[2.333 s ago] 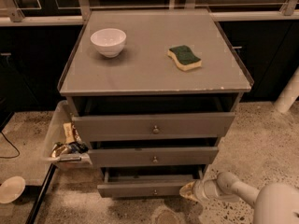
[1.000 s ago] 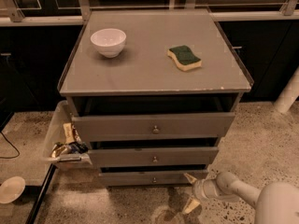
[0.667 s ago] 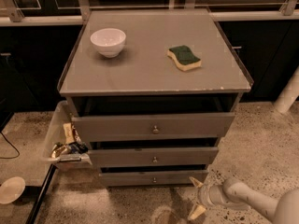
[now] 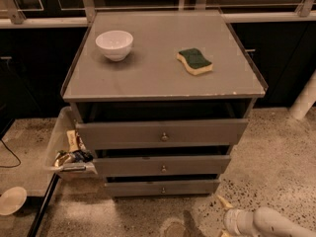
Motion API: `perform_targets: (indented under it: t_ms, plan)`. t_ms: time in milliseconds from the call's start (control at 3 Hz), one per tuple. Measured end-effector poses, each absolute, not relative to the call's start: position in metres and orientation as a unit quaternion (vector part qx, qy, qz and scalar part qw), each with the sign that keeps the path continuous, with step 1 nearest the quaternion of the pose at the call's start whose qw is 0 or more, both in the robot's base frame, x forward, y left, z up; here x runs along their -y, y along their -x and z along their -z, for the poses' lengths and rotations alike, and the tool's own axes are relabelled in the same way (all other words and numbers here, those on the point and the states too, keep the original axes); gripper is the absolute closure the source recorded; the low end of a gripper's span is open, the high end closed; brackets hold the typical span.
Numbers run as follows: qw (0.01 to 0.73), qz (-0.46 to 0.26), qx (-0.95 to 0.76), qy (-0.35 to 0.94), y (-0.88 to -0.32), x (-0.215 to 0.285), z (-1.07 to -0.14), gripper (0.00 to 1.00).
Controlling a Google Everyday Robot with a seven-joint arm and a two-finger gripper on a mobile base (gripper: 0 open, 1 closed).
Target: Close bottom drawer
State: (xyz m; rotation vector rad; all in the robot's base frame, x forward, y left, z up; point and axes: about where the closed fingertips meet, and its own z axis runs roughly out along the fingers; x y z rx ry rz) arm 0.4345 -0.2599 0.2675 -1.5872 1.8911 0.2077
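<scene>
Far left on the floor, a white dish [image 4: 12, 200]. Next to it, a clear bin [image 4: 58, 141] of snack packets sits against the cabinet's [image 4: 163, 85] left side. Up top, a white bowl [image 4: 114, 44] at far left and a green-and-yellow sponge [image 4: 195, 61] to the right, well apart. Three grey fronts below: the top drawer [image 4: 162, 132] juts out most and the middle drawer [image 4: 162, 165] less. The bottom drawer [image 4: 162, 187] is tucked furthest in at floor level. Low right, near us, the gripper [image 4: 221, 217] hangs clear of that drawer, touching nothing, fingers [image 4: 223, 202] spread apart. A white pipe [image 4: 303, 100] stands far right.
</scene>
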Motion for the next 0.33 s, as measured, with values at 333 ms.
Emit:
perform_targets:
  t_ms: [333]
  plan:
    - [0.327,-0.055,-0.687,0.647,-0.4141,0.2430,-0.3137,0.00]
